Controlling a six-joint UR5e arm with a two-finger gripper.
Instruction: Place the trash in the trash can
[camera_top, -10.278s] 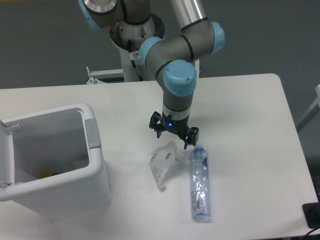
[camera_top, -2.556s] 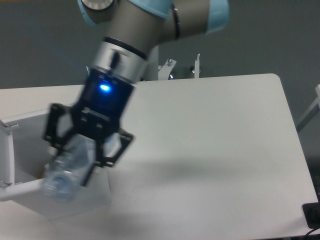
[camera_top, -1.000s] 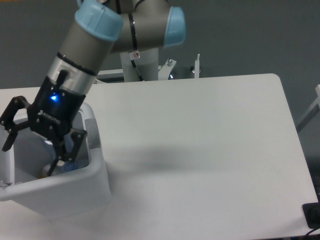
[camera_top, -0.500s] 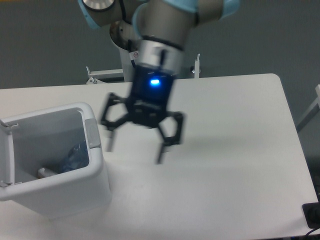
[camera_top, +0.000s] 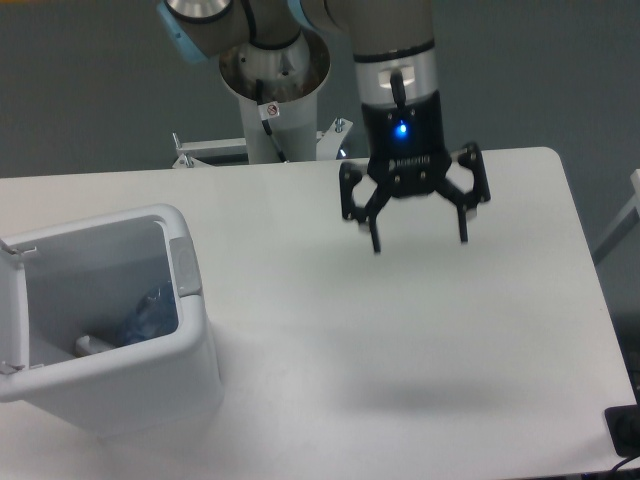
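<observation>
And here the gripper (camera_top: 418, 238) hangs in the upper middle of the frame, up off the white worktop (camera_top: 400, 340), its jaws spread wide and holding nothing at all. You can see daylight between the two black fingers (camera_top: 374, 212), and a blue light glows on the body above them. A soft shadow falls on the worktop below and a little to the right, which says the tool is well clear of the surface.

Over at the lower left sits the trash can (camera_top: 196, 345), white, open-topped, with its grey tab (camera_top: 184, 268) facing the middle of the worktop. Look inside: the crushed clear bottle (camera_top: 148, 313) lies against the near wall, low down in the bin. Beside it, at the bottom left of the opening, there's a small pale shape (camera_top: 84, 346) that may be the wrapper, but it's too small to call.

No trash shows on the worktop itself. By my reading the job looks finished or very nearly so: the wide jaws suit an arm that has let go and has nothing left to carry. The can stands well apart from the gripper, so a knock seems unlikely.
</observation>
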